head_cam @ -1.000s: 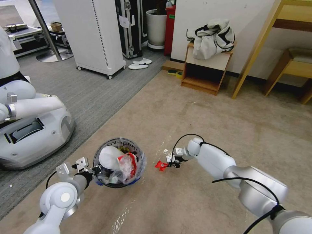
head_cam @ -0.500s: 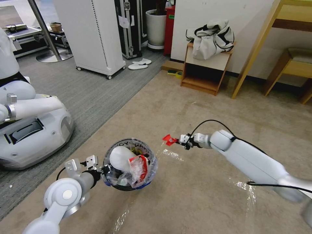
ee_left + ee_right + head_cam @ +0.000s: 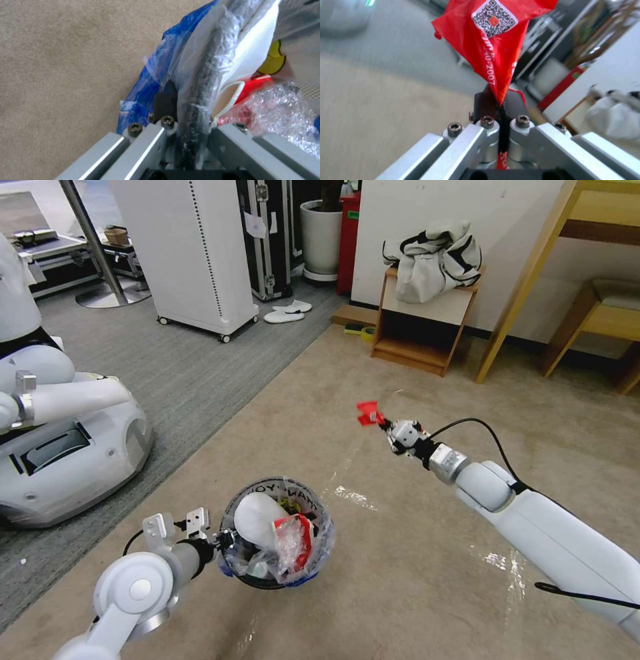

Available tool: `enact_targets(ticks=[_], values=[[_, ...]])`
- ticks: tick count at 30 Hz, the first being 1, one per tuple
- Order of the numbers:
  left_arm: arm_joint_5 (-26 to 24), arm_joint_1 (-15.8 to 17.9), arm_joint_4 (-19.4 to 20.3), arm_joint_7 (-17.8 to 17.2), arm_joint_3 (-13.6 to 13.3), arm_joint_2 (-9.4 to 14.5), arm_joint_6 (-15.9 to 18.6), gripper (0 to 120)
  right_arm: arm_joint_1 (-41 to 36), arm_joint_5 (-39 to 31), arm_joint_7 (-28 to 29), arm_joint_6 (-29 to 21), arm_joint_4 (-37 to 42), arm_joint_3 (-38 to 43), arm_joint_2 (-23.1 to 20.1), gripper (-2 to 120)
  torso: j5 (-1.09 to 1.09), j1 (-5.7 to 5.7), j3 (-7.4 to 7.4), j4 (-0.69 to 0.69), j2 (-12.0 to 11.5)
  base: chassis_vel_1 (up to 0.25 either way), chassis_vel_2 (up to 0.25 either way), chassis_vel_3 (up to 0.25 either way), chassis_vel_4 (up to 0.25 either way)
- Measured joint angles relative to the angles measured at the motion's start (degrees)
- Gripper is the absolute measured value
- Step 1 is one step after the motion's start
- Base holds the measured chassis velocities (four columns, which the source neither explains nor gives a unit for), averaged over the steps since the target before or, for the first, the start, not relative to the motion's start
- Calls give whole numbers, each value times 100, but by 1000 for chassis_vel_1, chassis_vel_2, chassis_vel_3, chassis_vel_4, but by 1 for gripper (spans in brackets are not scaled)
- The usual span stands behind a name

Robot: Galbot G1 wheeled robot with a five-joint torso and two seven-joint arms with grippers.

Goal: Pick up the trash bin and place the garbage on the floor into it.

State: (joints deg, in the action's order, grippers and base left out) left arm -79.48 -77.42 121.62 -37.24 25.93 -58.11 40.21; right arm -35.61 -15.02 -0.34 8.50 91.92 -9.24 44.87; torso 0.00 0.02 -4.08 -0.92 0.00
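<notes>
The trash bin [image 3: 257, 580], a small round bucket lined with a clear bag with blue edging, hangs just above the beige floor [image 3: 400, 580] at lower centre. It holds a white slipper, a red wrapper and clear plastic. My left gripper [image 3: 223, 541] is shut on the bin's rim [image 3: 196, 100], with the bag pinched between the fingers. My right gripper [image 3: 381, 424] is raised in the air to the upper right of the bin, shut on a red wrapper [image 3: 367, 413] with a QR code [image 3: 493, 37].
Another white robot [image 3: 60, 440] sits at the left on the grey ribbed carpet. A white cabinet on wheels [image 3: 193, 253], a small wooden shelf [image 3: 423, 323] with a bag on it, and wooden furniture legs [image 3: 520, 293] stand farther back. White slippers [image 3: 287, 311] lie by the cabinet.
My right gripper has risen from the carpet with the red wrapper and moved up and away. The left gripper has carried the bin slightly to the right.
</notes>
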Motion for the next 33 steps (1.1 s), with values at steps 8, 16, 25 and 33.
enact_targets(ticks=[8,16,25,33], values=[[27,98,-96,-19,-290,33,5,0,-817,-803,365,10,1088,939,-76,0,0,0,0,-5,0,0,0,0,0],[27,94,-94,-45,-312,123,6,0,-1566,-1293,350,62,1950,1431,-150,0,2,0,0,-4,0,0,0,0,0],[19,127,-49,-78,-281,164,7,0,-1666,-2351,259,-183,3108,1361,-479,0,-1,0,-1,-2,0,0,0,0,0],[-40,30,147,-200,-275,161,3,0,-1794,-2718,274,-443,3665,703,-752,0,0,0,0,-3,0,0,0,0,0]])
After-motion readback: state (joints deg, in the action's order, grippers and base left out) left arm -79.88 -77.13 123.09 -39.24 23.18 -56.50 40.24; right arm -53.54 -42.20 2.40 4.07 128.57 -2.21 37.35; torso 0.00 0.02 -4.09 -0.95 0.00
